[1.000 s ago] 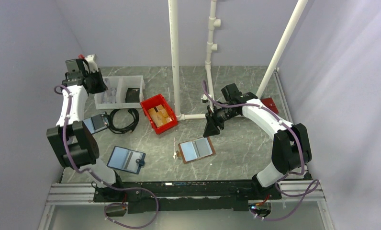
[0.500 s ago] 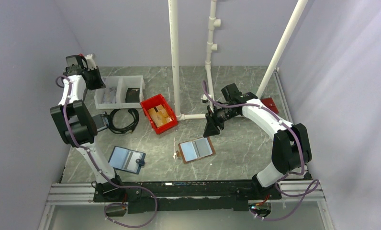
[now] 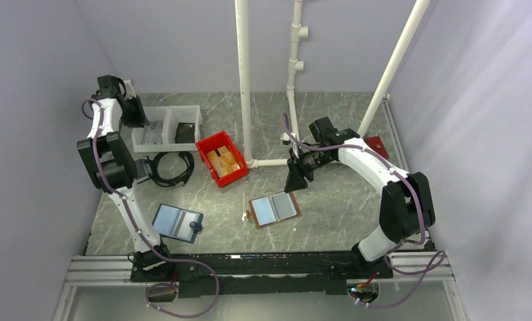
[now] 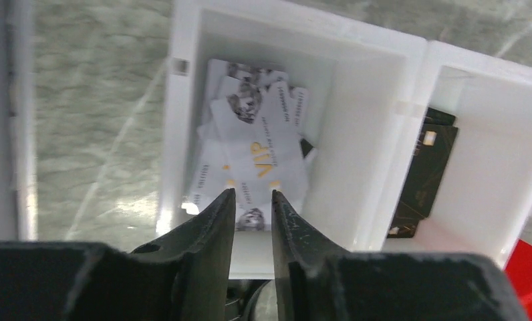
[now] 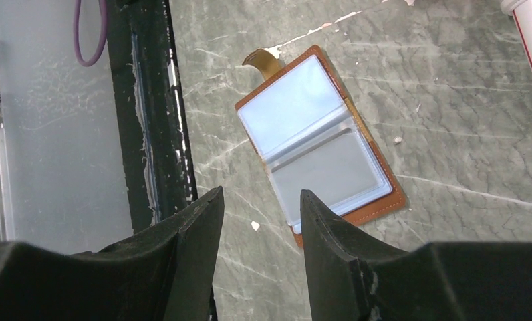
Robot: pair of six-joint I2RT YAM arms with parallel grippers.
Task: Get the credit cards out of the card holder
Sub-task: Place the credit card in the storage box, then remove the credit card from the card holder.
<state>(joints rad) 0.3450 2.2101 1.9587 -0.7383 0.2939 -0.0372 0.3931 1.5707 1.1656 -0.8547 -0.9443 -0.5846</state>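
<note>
Where the card holder [image 3: 275, 209] lies open and face up near mid-table [image 3: 330, 221], the right jaws hang just above it, apart, nothing between them. Top view: holder close by at 7 o'clock from those jaws, long axis about 9-to-3, strap tab [image 5: 260, 59] pointing to 9. Right wrist view: holder ahead at 12–1, axis 11-to-5. Left jaws well off at 10 o'clock over the white bin [image 4: 183, 134] of loose cards [image 4: 256, 154], slightly parted, empty. Right arm nearer; likely the one to reach.
</note>
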